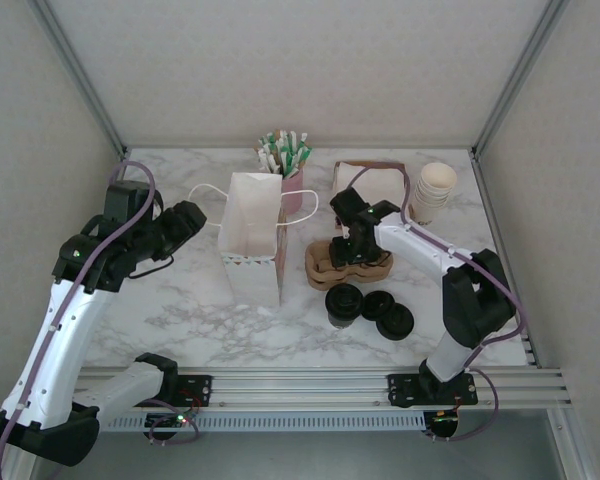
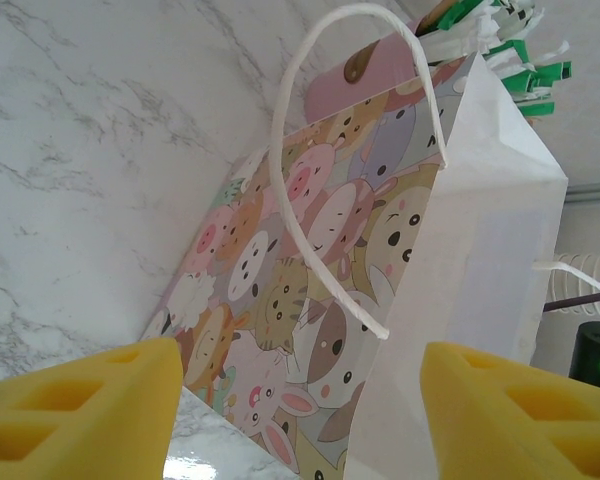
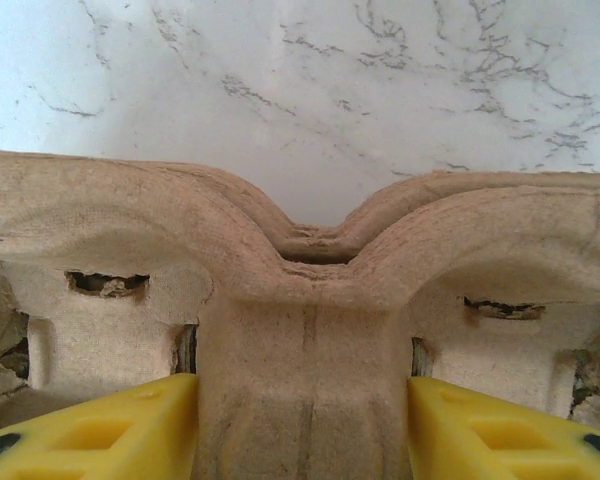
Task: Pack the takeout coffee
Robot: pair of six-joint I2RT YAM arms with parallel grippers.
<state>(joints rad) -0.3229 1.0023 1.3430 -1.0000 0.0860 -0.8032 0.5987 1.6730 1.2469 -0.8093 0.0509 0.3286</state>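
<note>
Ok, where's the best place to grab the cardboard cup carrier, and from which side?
Grip the cup carrier by its narrow central divider between the two wells, coming from above with the fingers straddling it. It lies flat, and that waist is its thinnest part.

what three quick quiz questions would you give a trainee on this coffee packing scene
1. True or false: the paper bag is lying flat on its side.
2. What do the right gripper fingers straddle? A) the middle ridge of the cup carrier B) a black lid C) the straws
3. Fill in: the left gripper, facing the bag's printed side, has its jaws ____.

Key: 1 false, it stands upright; 2 A; 3 open.
</note>
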